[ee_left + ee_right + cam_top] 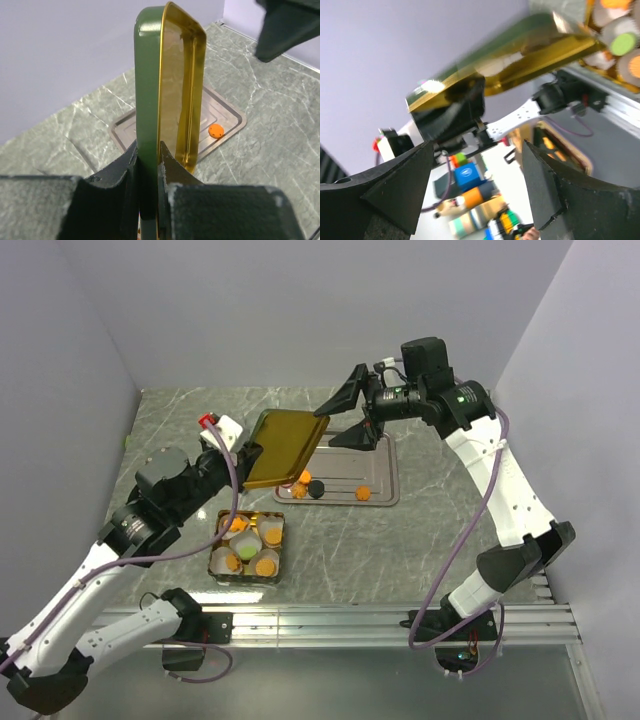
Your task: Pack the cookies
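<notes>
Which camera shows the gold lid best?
The top view: the whole lid shows, tilted. The left wrist sees it edge-on between its fingers; the right wrist catches only a blurred part.

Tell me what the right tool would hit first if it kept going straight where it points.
Probably the gold lid gripped by the left tool, just ahead; depth is unclear.

The surface [420, 540] is grey-green stone with pale lines. A flat silver tray [385, 470] lies on it near the middle. A small gold box [246, 513] sits nearer the front.
</notes>
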You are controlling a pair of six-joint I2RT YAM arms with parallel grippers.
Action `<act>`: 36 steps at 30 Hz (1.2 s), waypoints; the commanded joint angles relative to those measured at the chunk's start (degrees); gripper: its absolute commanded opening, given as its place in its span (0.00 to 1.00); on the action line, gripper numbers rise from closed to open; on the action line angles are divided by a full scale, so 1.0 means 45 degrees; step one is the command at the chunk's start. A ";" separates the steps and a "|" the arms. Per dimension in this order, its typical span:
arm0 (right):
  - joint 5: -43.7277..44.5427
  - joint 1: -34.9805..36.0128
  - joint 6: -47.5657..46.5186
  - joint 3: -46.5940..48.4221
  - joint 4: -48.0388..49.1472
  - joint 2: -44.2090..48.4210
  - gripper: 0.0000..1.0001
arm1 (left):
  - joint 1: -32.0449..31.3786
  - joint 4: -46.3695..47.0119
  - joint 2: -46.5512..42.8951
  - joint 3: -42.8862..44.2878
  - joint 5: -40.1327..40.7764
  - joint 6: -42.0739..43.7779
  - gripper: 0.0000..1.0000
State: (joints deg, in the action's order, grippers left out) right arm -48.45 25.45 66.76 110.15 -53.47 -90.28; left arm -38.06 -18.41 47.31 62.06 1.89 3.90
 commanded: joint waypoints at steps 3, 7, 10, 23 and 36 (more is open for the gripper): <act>-0.1070 0.0008 0.1511 -0.0220 0.2195 0.0082 0.78 | -0.1558 -0.0555 0.0345 0.1284 0.1879 0.1124 0.00; -0.0914 0.0144 0.1551 -0.0005 0.1923 -0.0171 0.80 | -0.3140 -0.0829 0.0910 0.1540 0.3479 0.1690 0.00; -0.0895 0.0222 0.1511 0.0210 0.1688 -0.0328 0.81 | -0.4390 -0.0908 0.1263 0.1794 0.4749 0.2004 0.00; -0.1207 0.0984 0.0926 -0.1410 0.1707 0.0101 0.69 | -0.7224 -0.0400 0.2299 0.2887 0.9481 0.4677 0.00; -0.0914 0.1063 0.1336 -0.1684 0.2859 0.0062 0.00 | -0.7284 -0.2528 0.2319 0.3689 0.9268 0.3451 0.05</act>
State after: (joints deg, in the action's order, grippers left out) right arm -52.73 29.76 80.75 103.04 -45.78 -91.74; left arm -71.66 -31.57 59.83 74.39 40.18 24.73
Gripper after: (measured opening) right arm 0.170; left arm 0.193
